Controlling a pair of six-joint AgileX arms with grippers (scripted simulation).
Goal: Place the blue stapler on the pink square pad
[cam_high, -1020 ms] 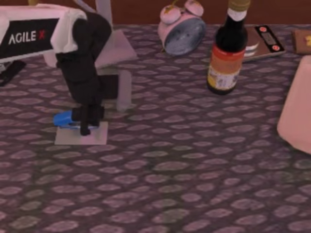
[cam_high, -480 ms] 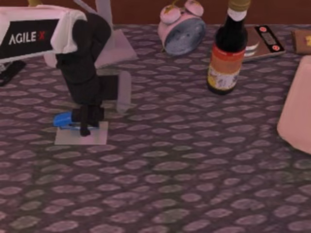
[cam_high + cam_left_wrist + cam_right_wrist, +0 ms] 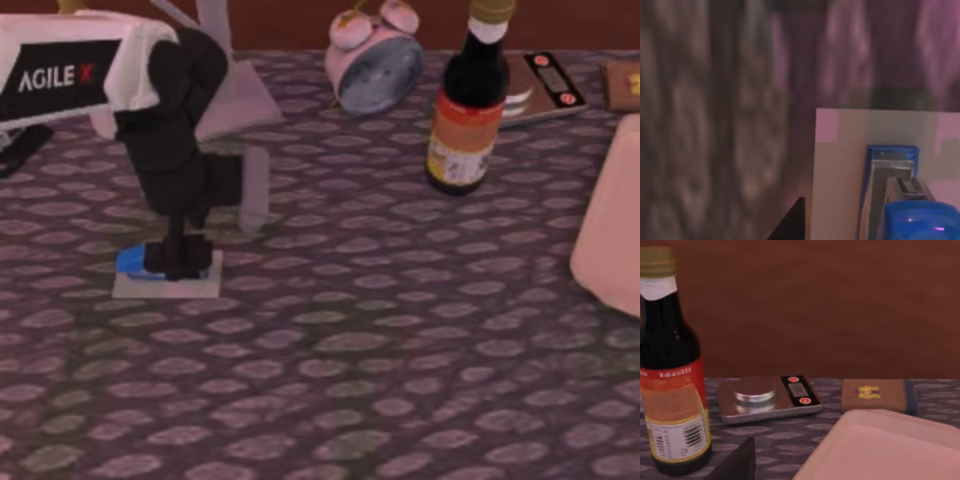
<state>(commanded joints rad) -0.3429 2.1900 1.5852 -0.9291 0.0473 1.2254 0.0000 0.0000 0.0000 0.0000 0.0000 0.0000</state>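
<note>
Two arms are on this rig, and only my left one is working: it is reaching in from the table's left edge, with the left gripper (image 3: 178, 262) hanging straight down over the pink square pad (image 3: 200, 288), which is lying flat near the left edge, about midway between the far and near edges. I am seeing the fingers open around the middle of the blue stapler (image 3: 131, 261), its blue end sticking out toward the left edge. In the left wrist view the blue stapler (image 3: 900, 200) is sitting over the pink square pad (image 3: 840, 170), inside its outline, with its length running roughly square to the pad's edge. My right gripper is out of the top view, and its state is not showing anywhere. Along the far edge I am seeing a pink alarm clock (image 3: 375, 58), a dark sauce bottle (image 3: 468, 100) with an orange label, a kitchen scale (image 3: 545, 85), and a large pink block (image 3: 612, 225) at the right edge.
</note>
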